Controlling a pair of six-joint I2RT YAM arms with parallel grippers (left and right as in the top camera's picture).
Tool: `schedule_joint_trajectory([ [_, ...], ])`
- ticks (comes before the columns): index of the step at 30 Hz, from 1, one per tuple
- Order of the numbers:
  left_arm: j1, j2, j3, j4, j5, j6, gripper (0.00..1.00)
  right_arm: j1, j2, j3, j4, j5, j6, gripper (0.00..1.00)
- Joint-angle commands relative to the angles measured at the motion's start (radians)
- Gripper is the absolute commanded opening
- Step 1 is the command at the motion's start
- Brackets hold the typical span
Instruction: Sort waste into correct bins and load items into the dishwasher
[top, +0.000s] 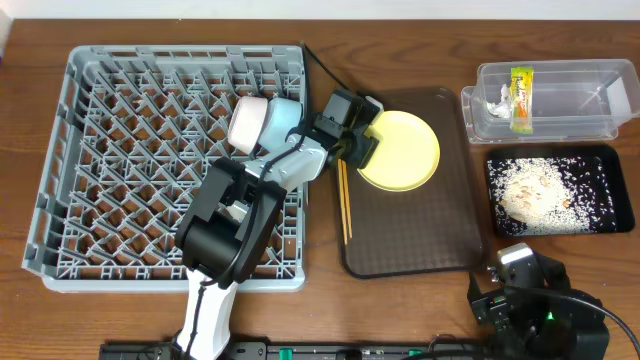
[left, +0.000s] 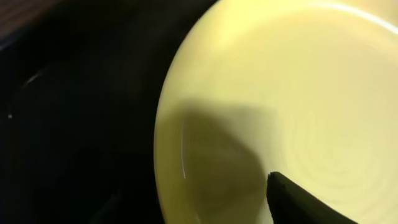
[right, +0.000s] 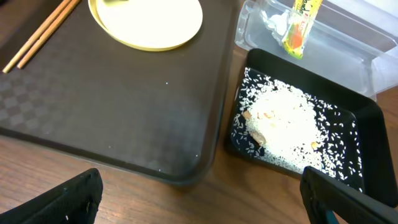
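Note:
The round yellow plate (top: 405, 152) lies on the dark brown serving tray (top: 420, 240). My left gripper (top: 360, 135) is at the plate's left rim. In the left wrist view (left: 199, 208) one finger rests over the plate (left: 298, 93), the other is lost in the dark, and the jaws look open. Thin wooden chopsticks (top: 345, 205) lie left of the plate. A white bowl (top: 247, 122) and a light blue bowl (top: 284, 118) sit in the grey dish rack (top: 120, 160). My right gripper (right: 202, 199) is open and empty over bare wood.
The clear tub (top: 570, 105) at the back right holds the snack wrapper (top: 520, 98) and white tissue (top: 497, 98). The black tray (top: 600, 215) in front of it holds rice scraps (top: 535, 190). My left arm crosses the rack's right side.

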Motion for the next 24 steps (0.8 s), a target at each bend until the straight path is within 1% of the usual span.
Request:
schedule_joint_trajectory([
  [1,0.002,0.026,-0.008,-0.012,0.017,-0.010,0.64,-0.007,-0.001,-0.001,-0.003,-0.008,-0.007,0.99],
  [4,0.002,0.026,-0.008,-0.017,0.017,-0.010,0.58,-0.007,-0.001,-0.001,-0.003,-0.008,-0.007,0.99],
  [10,0.002,0.026,-0.008,-0.034,0.017,-0.010,0.40,-0.007,-0.001,-0.001,-0.003,-0.008,-0.007,0.99],
  [12,0.002,0.026,-0.008,-0.035,0.017,-0.010,0.35,-0.007,-0.001,-0.001,-0.003,-0.008,-0.007,0.99],
  [16,0.002,0.026,-0.008,-0.035,0.017,-0.010,0.21,-0.007,-0.001,-0.001,-0.003,-0.008,-0.007,0.99],
  [17,0.002,0.026,-0.008,-0.035,0.016,-0.010,0.19,-0.007,-0.001,-0.001,-0.003,-0.008,-0.007,0.99],
  [18,0.002,0.026,-0.008,-0.035,0.016,-0.010,0.14,-0.007,-0.001,-0.001,-0.003,-0.008,-0.007,0.99],
  [22,0.002,0.026,-0.008,-0.035,0.016,-0.010,0.06,-0.007,-0.001,-0.001,-0.003,-0.008,-0.007,1.00],
  [24,0.002,0.025,-0.008,-0.035,0.016,-0.010,0.06,-0.007,-0.001,-0.001,-0.003,-0.008,-0.007,0.99],
])
